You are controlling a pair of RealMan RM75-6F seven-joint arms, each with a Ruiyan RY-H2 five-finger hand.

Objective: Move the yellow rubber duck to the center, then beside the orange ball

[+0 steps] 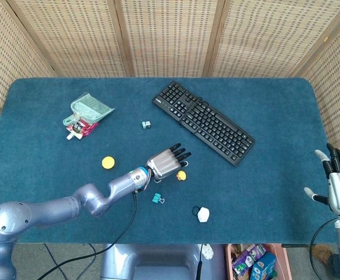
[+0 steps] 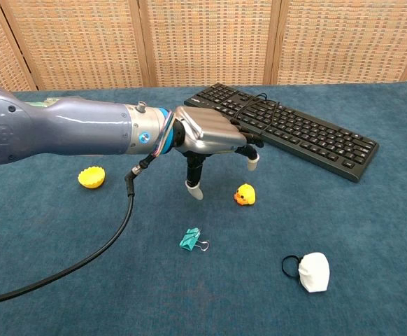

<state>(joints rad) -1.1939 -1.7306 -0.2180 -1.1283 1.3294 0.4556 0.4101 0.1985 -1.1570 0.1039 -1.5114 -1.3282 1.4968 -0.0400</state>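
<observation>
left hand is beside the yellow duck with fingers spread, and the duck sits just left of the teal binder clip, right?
Not quite. The left hand does hang beside the yellow duck, fingers spread and holding nothing, but the duck lies right of the teal binder clip and farther back, not left of it. The chest view shows this plainly.

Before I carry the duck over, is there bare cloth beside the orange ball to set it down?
Yes. Bare cloth surrounds the orange ball; only the left arm runs nearby, toward the front edge. The pouch pile lies well back. It is tighter around the duck, with the left hand beside it, the binder clip and keyboard near.
</observation>
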